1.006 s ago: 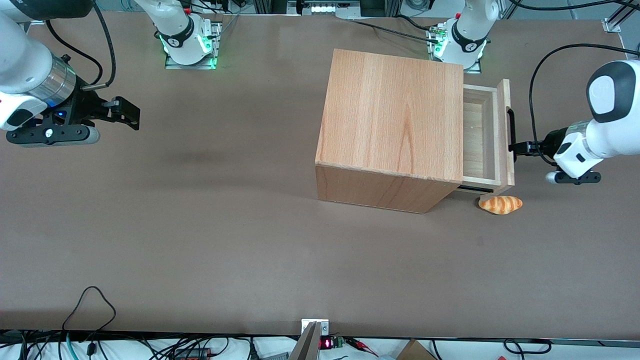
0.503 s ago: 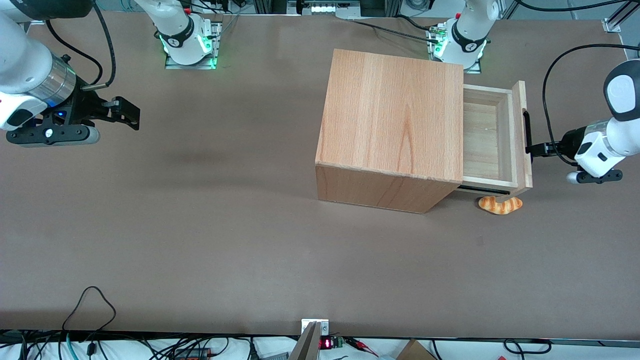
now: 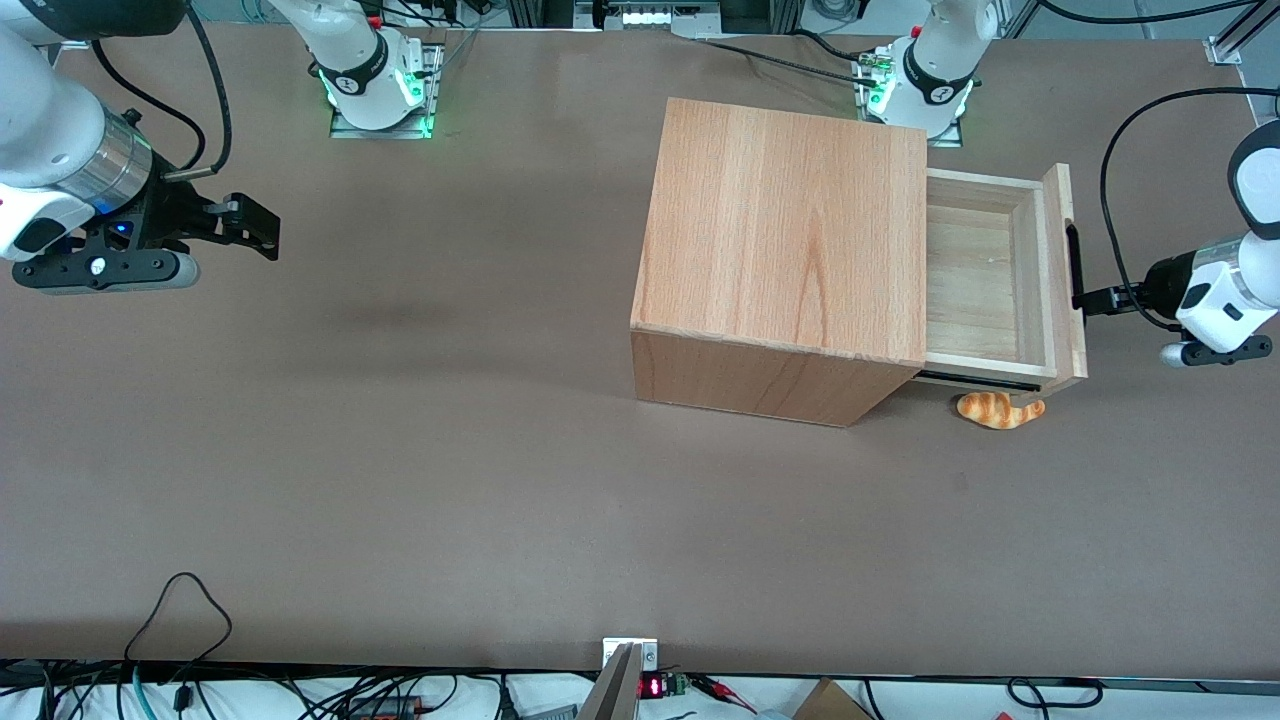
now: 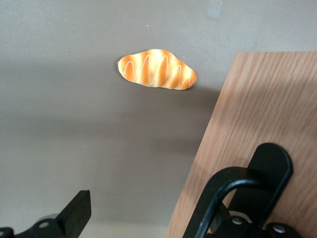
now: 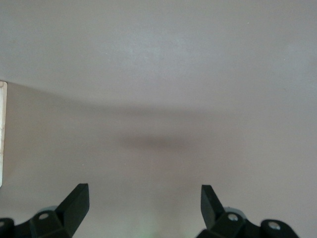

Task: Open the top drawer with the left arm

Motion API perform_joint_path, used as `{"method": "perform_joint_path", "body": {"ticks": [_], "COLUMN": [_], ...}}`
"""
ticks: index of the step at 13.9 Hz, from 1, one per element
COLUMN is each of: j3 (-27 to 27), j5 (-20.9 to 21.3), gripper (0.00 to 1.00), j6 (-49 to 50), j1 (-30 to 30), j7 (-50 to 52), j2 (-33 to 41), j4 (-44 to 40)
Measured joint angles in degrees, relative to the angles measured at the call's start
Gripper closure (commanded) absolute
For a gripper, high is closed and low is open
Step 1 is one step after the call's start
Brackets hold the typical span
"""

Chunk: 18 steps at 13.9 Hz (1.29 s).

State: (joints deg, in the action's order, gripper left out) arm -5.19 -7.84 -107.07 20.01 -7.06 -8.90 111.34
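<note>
Here, the top drawer is standing pulled out of the cabinet. The end effector is sitting at 3 o'clock of its front panel, hooking the black handle with its fingers spread wide. A croissant is lying on the counter, just nearer the front camera.

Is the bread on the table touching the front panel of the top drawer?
Apart. The left wrist view shows bare table between the bread and the top drawer, whose handle the gripper hooks.

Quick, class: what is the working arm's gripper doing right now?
Left arm's gripper: at the top drawer's black handle, hooked around it; open, its fingers spread wide.
</note>
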Motion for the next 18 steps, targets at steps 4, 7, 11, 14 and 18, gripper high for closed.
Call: {"method": "perform_joint_path", "body": {"ticks": [4, 7, 11, 14, 18], "j3": [0.02, 0.02, 0.02, 0.04, -0.03], "j5": [0.23, 1.18, 1.49, 1.49, 1.50], "gripper": [0.00, 0.00, 0.00, 0.00, 0.00], "j6": [-0.39, -0.35, 1.54, 4.57, 9.33], "j1": [1.83, 2.36, 2.51, 2.66, 2.70], "j7": [0.00, 0.08, 0.08, 0.23, 0.43], "j2": [-0.38, -0.50, -0.43, -0.26, 0.00], "j4": [-0.51, -1.30, -3.91, -7.40, -13.15]}}
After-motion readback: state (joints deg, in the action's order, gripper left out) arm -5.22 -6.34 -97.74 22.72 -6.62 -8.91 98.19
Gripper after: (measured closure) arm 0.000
